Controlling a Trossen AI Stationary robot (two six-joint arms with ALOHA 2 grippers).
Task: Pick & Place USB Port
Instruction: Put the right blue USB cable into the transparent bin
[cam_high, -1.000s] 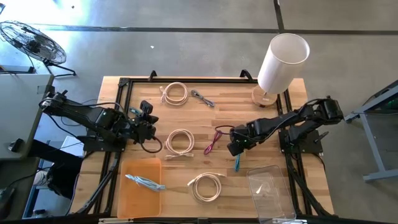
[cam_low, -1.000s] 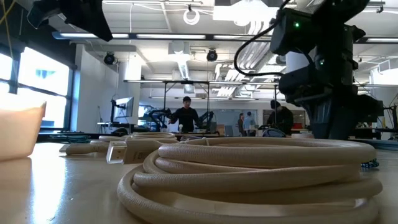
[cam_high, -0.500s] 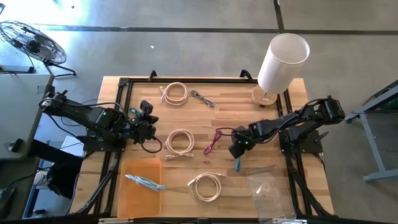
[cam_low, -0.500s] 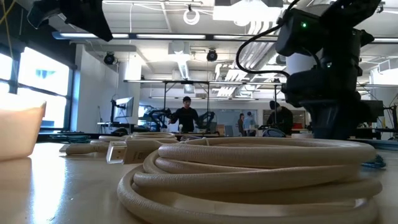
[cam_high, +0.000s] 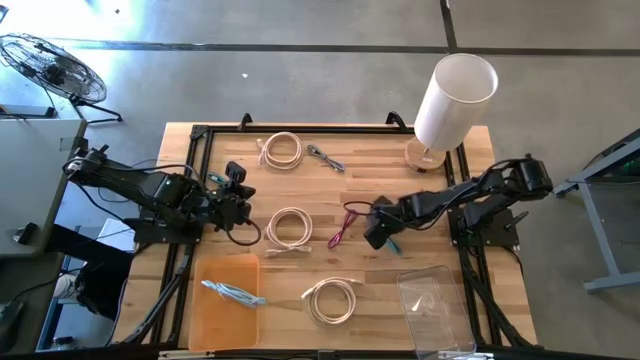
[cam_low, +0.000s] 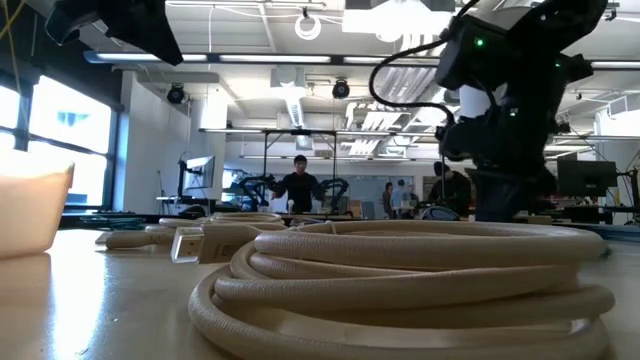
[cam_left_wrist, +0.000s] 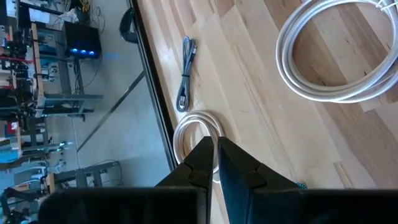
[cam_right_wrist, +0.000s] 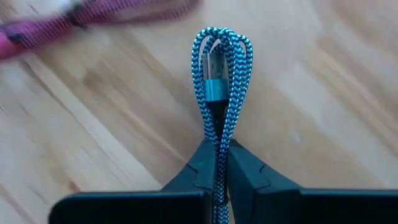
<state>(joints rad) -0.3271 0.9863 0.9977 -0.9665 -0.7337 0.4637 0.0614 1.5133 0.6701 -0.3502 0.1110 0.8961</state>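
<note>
Right gripper (cam_right_wrist: 217, 163) sits right of centre in the high view, fingers pinched tight on the folded blue braided USB cable (cam_right_wrist: 219, 74), just above the wooden table (cam_high: 380, 160). Left gripper (cam_left_wrist: 214, 165) waits at middle left, fingers pressed together on nothing.

Two dark, near-black arms built of chunky jointed segments. Left arm (cam_high: 150, 190) with black cables looped loosely along its links and a small teal spot near the wrist. Right arm (cam_high: 470, 195) likewise black, cable arcing off its upper housing, a small green indicator light glowing on the wrist block in the low view. Left gripper (cam_left_wrist: 214, 163) and right gripper (cam_right_wrist: 214, 163) each ending in two matte black fingers, wedge-shaped, tapering to blunt tips, plain and unmarked.
</note>
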